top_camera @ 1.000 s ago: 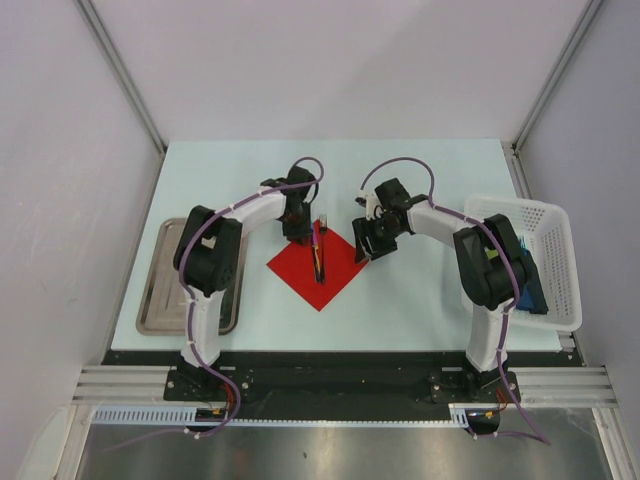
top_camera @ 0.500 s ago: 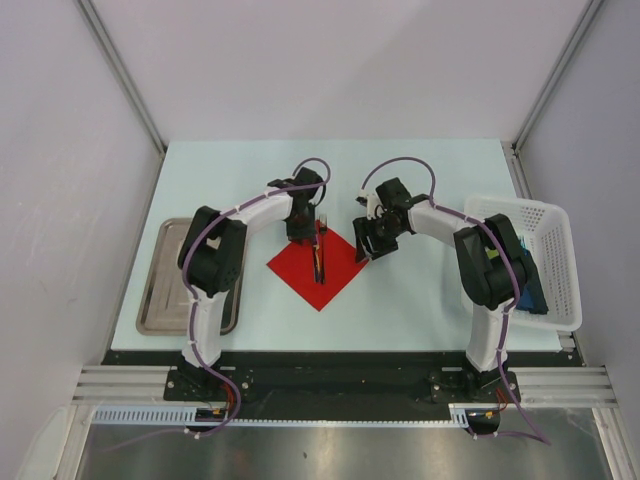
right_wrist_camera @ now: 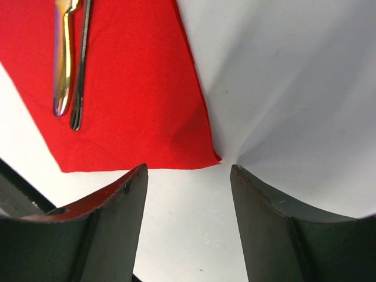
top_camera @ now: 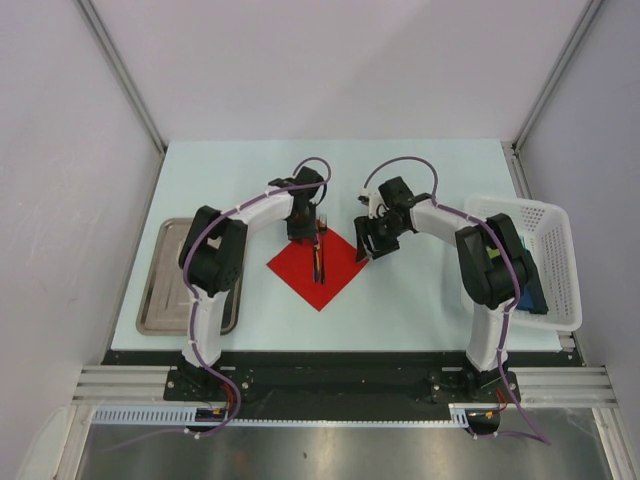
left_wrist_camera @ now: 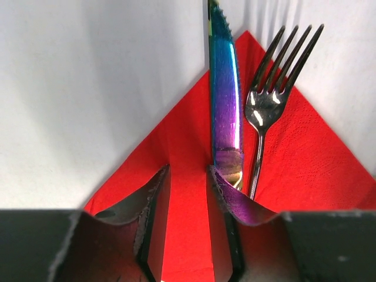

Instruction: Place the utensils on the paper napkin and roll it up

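On red paper napkin [top_camera: 340, 268]: knife [left_wrist_camera: 225, 100] and fork [left_wrist_camera: 264, 106] side by side
Left gripper [left_wrist_camera: 188, 194]: narrowly parted, empty
Right gripper [right_wrist_camera: 188, 194]: wide, empty

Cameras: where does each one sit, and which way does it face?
Top external: above, behind; looks down at the pale table; left arm, right arm show.
Left wrist: low, faces thin red paper napkin, iridescent metal knife, dark metal fork; left claw shows.
Right wrist: faces napkin's corner; right claw shows.
All share the napkin.
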### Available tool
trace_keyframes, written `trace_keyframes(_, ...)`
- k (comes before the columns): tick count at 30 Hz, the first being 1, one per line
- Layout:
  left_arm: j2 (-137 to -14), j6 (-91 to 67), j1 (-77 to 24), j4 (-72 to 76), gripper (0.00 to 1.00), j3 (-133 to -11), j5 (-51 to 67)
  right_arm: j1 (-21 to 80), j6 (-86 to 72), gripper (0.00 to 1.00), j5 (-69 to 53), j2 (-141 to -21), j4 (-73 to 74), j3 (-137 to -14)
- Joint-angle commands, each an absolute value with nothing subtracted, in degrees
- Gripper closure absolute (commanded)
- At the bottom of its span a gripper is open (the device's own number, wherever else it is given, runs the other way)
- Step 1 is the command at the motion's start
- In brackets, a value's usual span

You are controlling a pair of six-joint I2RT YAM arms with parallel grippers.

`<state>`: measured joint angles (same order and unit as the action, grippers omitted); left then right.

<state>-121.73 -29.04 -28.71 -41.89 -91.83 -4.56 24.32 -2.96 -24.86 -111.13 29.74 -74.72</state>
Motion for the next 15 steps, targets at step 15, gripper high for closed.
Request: trace_keyframes(15, -84.58, -0.2, -23.64, -19.21, 0.38, -77.21, 14.3, 20.21, -0.18, 0.27, -37.44, -101.69, 31.38, -78.22)
